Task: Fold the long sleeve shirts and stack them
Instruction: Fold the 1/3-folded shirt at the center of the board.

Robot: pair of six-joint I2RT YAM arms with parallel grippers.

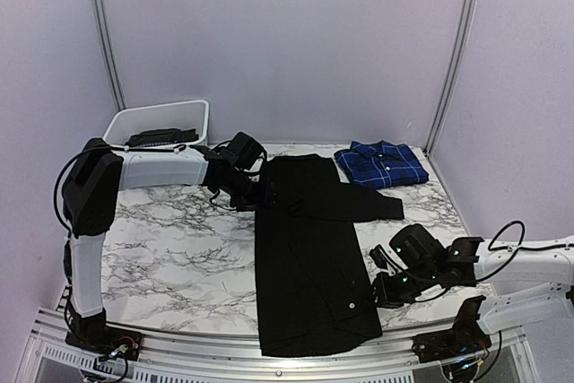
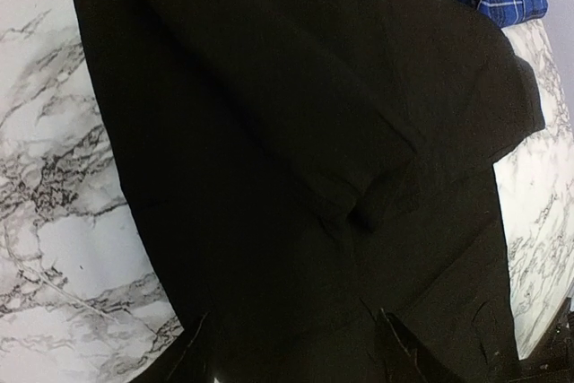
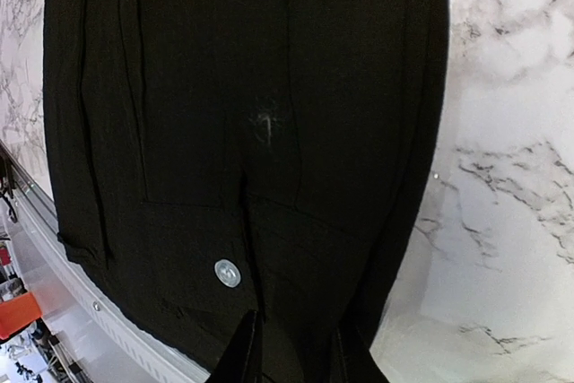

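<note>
black shirt [image 1: 305, 257]: long strip, right of left gripper [image 1: 265, 195], left of right gripper [image 1: 378, 293] | left gripper: wide, over cloth | right gripper: narrow, hold unclear | advice: pinch sleeve [image 1: 363, 204] edge flat, fold inward | blue shirt [image 1: 381, 165]: folded, beyond right gripper

black shirt [image 1: 305, 257]: matt cloth, soft creases; button [image 3: 227, 273] glossy pale plastic. plaid shirt [image 1: 381, 164]: cloth, matt. tabletop [image 1: 170, 248]: smooth marble-pattern, slight sheen. bin [image 1: 161, 118]: smooth white plastic.

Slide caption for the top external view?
Left gripper and right gripper at opposite edges of the black shirt on the marble table; folded blue plaid shirt and white bin behind.
</note>
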